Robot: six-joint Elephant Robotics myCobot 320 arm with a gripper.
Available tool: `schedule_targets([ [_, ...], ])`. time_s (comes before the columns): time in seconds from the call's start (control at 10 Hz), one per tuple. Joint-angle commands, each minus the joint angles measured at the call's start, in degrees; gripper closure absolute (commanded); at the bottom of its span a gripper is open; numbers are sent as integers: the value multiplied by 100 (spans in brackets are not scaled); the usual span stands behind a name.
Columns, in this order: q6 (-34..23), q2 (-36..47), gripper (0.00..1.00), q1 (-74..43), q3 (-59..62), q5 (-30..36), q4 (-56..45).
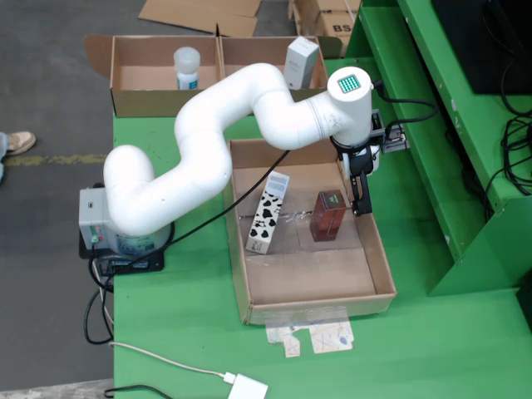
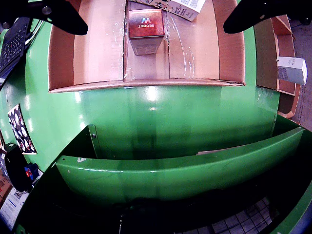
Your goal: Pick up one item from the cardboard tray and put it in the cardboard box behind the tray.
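Fixed view, left to right. Arm base clamped at left edge of green table. Cardboard box at back, two compartments: white bottle in left one, white carton in right one. Cardboard tray at centre, holding cow-patterned carton leaning on its left side and dark red box upright just right of it. Gripper hanging over tray's right wall, beside red box, not touching it.

Wrist view: gripper spread wide, both black fingers at frame's upper corners, nothing held. Red box between them but farther off, label "SECRET" reading upside down.

Risks, as judged: gripper close to tray wall, so descent could catch finger on cardboard rim and drag tray. Red box standing upright, so off-centre closing could tip it toward patterned carton. Black cable draped across tray could snag on carton during lift.

Hard to make out: finger bases cut off in wrist view; finger height above tray floor unclear; patterned carton mostly out of wrist frame.
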Motion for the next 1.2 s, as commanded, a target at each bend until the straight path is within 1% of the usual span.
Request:
schedule_targets([
  [0.0, -63, 63, 0, -82, 140, 48, 166],
  [0.6, -87, -137, 0, -150, 140, 65, 412],
  [1.1, -110, -472, 0, -190, 140, 66, 666],
])
